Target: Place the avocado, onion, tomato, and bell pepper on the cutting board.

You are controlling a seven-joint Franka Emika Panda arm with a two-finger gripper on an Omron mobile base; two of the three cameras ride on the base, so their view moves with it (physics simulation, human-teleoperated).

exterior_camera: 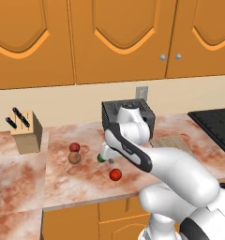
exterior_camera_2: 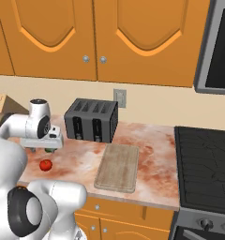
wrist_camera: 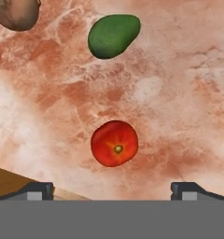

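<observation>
Above the counter hangs my gripper [exterior_camera: 108, 158] [exterior_camera_2: 41, 148] [wrist_camera: 113, 189], open with nothing between its fingers. In the hand view the red tomato [wrist_camera: 114, 143] [exterior_camera: 115, 175] [exterior_camera_2: 46, 165] lies just ahead of the fingertips. The dark green avocado [wrist_camera: 114, 36] [exterior_camera: 101, 158] lies further up, and the tan onion [wrist_camera: 17, 13] [exterior_camera: 74, 158] is cut off at the top left corner. A dark red bell pepper [exterior_camera: 74, 147] sits just behind the onion. The wooden cutting board [exterior_camera_2: 118, 167] [exterior_camera: 173, 142] lies bare to the right, in front of the toaster, partly hidden by my arm in the left base view.
A dark toaster [exterior_camera_2: 91, 120] [exterior_camera: 128, 112] stands against the back wall. A knife block [exterior_camera: 25, 132] is at the far left and a black stovetop [exterior_camera_2: 203, 164] at the right. The counter's front edge [exterior_camera: 86, 200] runs close to the tomato.
</observation>
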